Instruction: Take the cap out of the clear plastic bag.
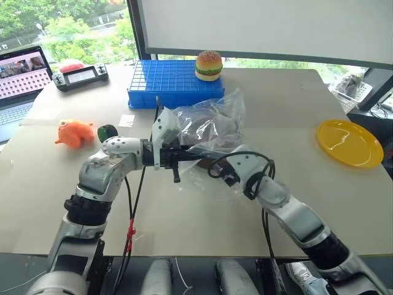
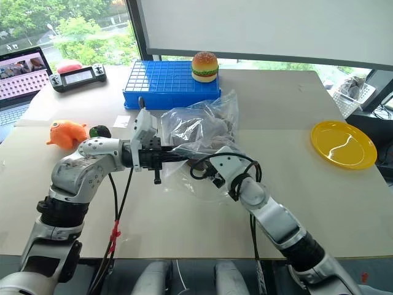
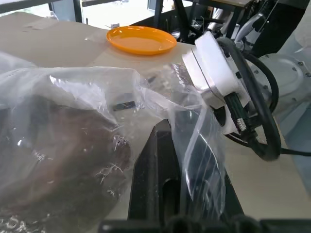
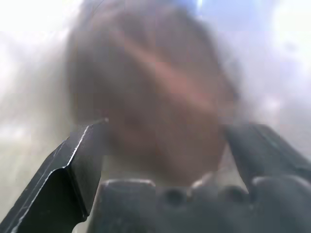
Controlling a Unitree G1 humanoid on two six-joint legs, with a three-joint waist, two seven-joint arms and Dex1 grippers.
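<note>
Left eye view puts the clear plastic bag (image 1: 209, 126) near the middle of the table (image 1: 184, 203), just in front of the blue crate (image 1: 175, 83), with the cap (image 1: 199, 126) inside it as a dark brown lump behind crinkled film.

The left gripper (image 1: 184, 157) reaches across from the robot's left, its fingers clenched on the bag's near edge. In the left wrist view a fold of plastic is pinched between the black fingers (image 3: 160, 174), and the brown fabric sits to the left of them.

The right gripper (image 4: 165, 160) is released, its jaws spread wide. The right wrist view looks straight at the brown mass between the two fingers, close up and blurred, so I cannot tell whether they touch it yet, or whether they are already past the bag's mouth.

My reading is that the step in hand is the reach into the opening (one gripper holds the bag, the other goes in). The next move calls for closing on fabric alone, not film, then drawing the cap out while the left grip keeps the bag back.
</note>
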